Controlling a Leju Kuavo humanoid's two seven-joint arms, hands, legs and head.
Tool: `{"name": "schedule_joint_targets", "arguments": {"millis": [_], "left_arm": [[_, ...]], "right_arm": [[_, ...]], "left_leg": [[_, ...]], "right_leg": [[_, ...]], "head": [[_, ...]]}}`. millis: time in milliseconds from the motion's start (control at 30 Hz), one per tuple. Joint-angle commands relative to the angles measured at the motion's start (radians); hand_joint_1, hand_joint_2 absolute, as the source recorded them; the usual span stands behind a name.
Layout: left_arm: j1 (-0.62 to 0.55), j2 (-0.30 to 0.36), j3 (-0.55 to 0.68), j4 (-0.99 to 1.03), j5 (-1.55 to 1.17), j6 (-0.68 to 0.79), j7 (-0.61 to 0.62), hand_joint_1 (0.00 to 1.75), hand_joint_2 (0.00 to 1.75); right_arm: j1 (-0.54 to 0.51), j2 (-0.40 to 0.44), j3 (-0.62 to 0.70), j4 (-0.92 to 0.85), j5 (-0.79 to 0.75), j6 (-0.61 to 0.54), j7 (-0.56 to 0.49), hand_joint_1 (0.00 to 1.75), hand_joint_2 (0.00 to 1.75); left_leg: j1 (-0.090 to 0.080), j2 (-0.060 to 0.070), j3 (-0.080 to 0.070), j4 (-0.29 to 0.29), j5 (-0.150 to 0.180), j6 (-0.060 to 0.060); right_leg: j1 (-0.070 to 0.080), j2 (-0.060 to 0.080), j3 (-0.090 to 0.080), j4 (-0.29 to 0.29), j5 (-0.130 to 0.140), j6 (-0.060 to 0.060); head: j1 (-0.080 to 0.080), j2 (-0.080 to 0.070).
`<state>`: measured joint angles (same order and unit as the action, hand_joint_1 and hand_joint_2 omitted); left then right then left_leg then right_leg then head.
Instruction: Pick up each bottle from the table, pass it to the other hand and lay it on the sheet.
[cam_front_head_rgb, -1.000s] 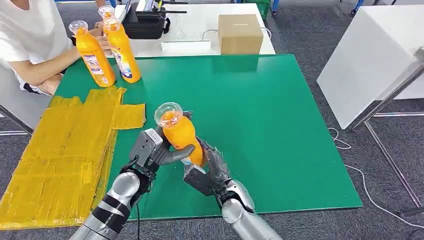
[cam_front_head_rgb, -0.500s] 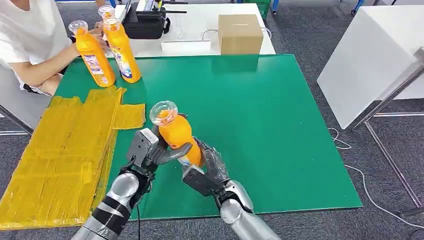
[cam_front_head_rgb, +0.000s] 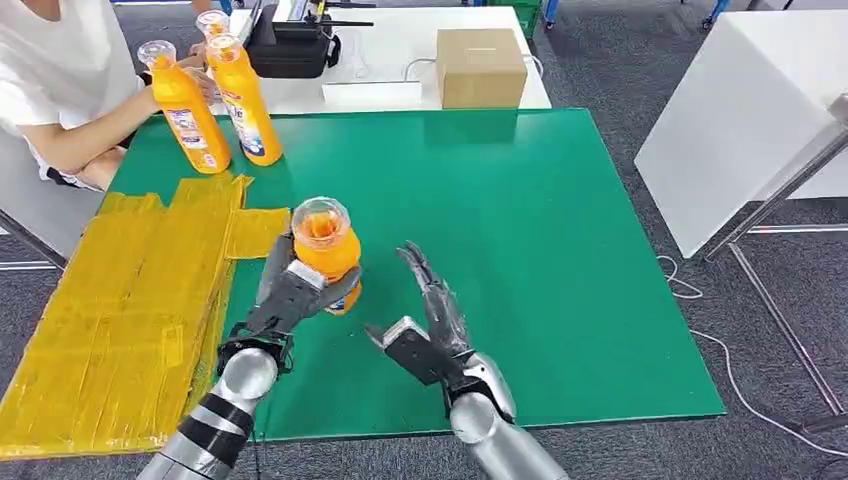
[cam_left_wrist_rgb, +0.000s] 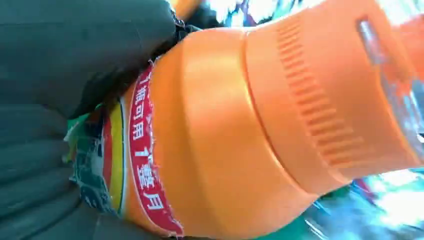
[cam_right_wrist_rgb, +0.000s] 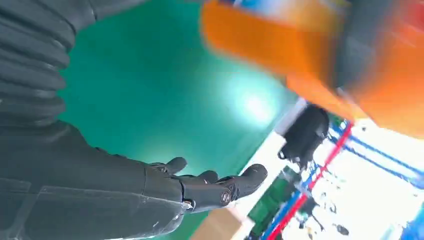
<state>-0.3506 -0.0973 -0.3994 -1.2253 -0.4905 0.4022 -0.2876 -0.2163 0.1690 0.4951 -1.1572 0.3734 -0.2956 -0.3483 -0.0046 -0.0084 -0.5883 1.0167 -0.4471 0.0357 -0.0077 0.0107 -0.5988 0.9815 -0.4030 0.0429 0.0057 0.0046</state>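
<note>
**Bottle in the left robot hand, right robot hand spread beside it**

Now the left robot hand (cam_front_head_rgb: 292, 296) grips an orange bottle (cam_front_head_rgb: 326, 250) around its lower body, holding it upright above the green tabletop (cam_front_head_rgb: 560, 250), just beside the edge of the yellow sheet (cam_front_head_rgb: 130, 300). The bottle's clear cap points up toward the head camera. In the left wrist view the bottle (cam_left_wrist_rgb: 260, 125) is seen close up, with its ribbed orange shoulder and a red and yellow label, and the dark fingers (cam_left_wrist_rgb: 75, 60) are wrapped against the label.

The right robot hand (cam_front_head_rgb: 428, 325) is apart from the bottle, to its right, holding nothing; its fingers (cam_front_head_rgb: 425, 275) are straight and spread, pointing away from the robot over the tabletop. The right wrist view shows the same hand (cam_right_wrist_rgb: 165, 190) with fingers extended over the green surface, and the orange bottle (cam_right_wrist_rgb: 280, 50) blurred nearby.

The sheet lies along the left side of the tabletop, wrinkled and made of several overlapping pieces. At the far left corner three more orange bottles (cam_front_head_rgb: 185, 115) stand upright close together, near a person (cam_front_head_rgb: 60, 80) in a white shirt whose forearm rests by them. Beyond the green tabletop, on a white table, sit a cardboard box (cam_front_head_rgb: 480, 65) and a black device (cam_front_head_rgb: 290, 45).
</note>
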Motion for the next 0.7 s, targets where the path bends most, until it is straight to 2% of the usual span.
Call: {"name": "schedule_joint_targets", "arguments": {"millis": [33,67,100,200,300,367,467,633,700], "left_arm": [[-0.075,0.122,0.062,0.193,-0.551,0.092,0.237,1.75,1.75],[-0.078,0.134,0.072,0.211,-0.597,0.088,0.261,1.75,1.75],[-0.076,0.147,0.080,0.223,-0.647,0.096,0.280,1.75,1.75],[-0.085,0.192,0.097,0.286,-0.882,0.109,0.393,1.75,1.75],[-0.132,0.227,0.087,0.415,-1.080,0.049,0.509,1.75,1.75],[-0.165,0.246,0.037,0.481,-1.080,0.044,0.542,1.75,1.75],[-0.213,0.285,-0.081,0.578,-1.080,0.035,0.625,1.75,1.75],[-0.232,0.285,-0.094,0.665,-1.080,0.062,0.611,1.75,1.75],[-0.248,0.291,-0.146,0.719,-1.080,0.085,0.616,1.75,1.75]], "right_arm": [[0.172,-0.090,-0.155,-0.394,-0.142,0.133,-0.003,0.00,0.00],[0.191,-0.095,-0.166,-0.415,-0.165,0.150,-0.001,0.00,0.00],[0.210,-0.100,-0.181,-0.435,-0.180,0.158,0.000,0.00,1.75],[0.254,-0.110,-0.224,-0.473,-0.200,0.169,-0.001,0.00,1.75],[0.284,-0.107,-0.265,-0.493,-0.223,0.186,-0.008,0.00,1.75],[0.284,-0.103,-0.277,-0.495,-0.227,0.188,-0.012,0.00,1.75],[0.273,-0.100,-0.280,-0.494,-0.226,0.186,-0.017,0.00,1.75],[0.264,-0.104,-0.270,-0.492,-0.218,0.174,-0.024,0.00,1.75],[0.255,-0.112,-0.257,-0.482,-0.216,0.167,-0.026,0.00,1.75]], "left_leg": [[0.000,-0.001,0.002,-0.001,0.000,-0.001],[0.001,-0.002,0.005,-0.002,-0.001,-0.002],[0.000,-0.001,0.002,-0.001,0.000,-0.002],[0.001,0.000,0.002,-0.001,0.000,-0.002],[0.001,-0.001,0.005,-0.001,-0.001,-0.003],[0.002,0.000,0.007,-0.002,-0.002,-0.004],[0.001,0.000,0.003,-0.001,-0.001,-0.002],[0.001,0.001,0.003,-0.001,-0.001,-0.002],[0.002,0.001,0.004,-0.001,-0.001,-0.002]], "right_leg": [[0.000,-0.002,0.002,-0.001,-0.001,-0.001],[0.001,-0.003,0.005,-0.001,-0.002,-0.001],[0.000,-0.002,0.003,-0.001,-0.001,-0.001],[0.001,-0.002,0.002,-0.001,-0.001,-0.001],[0.001,-0.002,0.005,-0.002,-0.002,-0.002],[0.003,-0.002,0.007,-0.002,-0.002,-0.002],[0.001,-0.002,0.003,-0.001,-0.001,-0.001],[0.001,-0.001,0.003,-0.001,-0.001,-0.001],[0.002,-0.001,0.004,-0.001,-0.002,-0.001]], "head": [[0.000,0.000],[0.000,0.000],[0.000,0.000],[0.000,0.000],[0.000,0.000],[0.000,0.000],[0.000,0.000],[0.000,0.000],[0.000,0.000]]}}
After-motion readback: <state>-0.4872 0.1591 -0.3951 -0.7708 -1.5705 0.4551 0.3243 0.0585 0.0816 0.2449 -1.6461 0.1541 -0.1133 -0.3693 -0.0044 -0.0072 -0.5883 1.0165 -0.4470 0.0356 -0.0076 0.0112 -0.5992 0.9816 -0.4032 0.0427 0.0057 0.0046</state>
